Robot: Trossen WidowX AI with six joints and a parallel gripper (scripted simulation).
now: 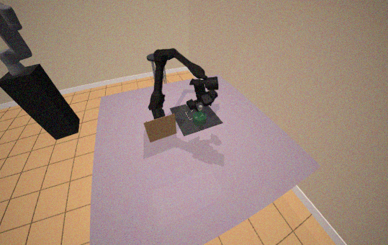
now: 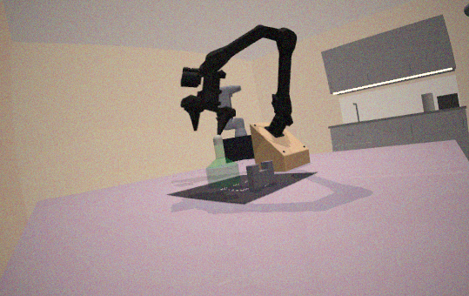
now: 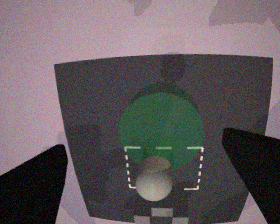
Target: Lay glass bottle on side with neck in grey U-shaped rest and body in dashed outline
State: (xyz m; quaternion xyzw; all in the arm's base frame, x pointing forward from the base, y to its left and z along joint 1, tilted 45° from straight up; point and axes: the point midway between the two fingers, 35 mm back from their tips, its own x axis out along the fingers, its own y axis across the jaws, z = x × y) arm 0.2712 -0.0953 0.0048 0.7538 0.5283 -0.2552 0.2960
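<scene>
From across the table, going left to right, I first saw the hand, pointing down with its fingers spread about as wide as they went — and nothing between them. A black cylinder stuck out above it.

Just below the hand, the bottle stood upright on the dark mat, green in the body, its pale top near the fingertips. It had not been laid down. Behind it, beyond the hand, a grey arm rose from a black plinth.

Lower than the hand and a little to its right, the dashed outline lay on the mat beside the bottle's foot. Next came the grey rest, its notch open upward, with no neck in it. Farther right of the hand was the wooden base, from which the black arm climbed, bent over and reached back down to the hand. Well beyond, on the far right, were grey cupboards over a counter — a tap stood there too.
</scene>
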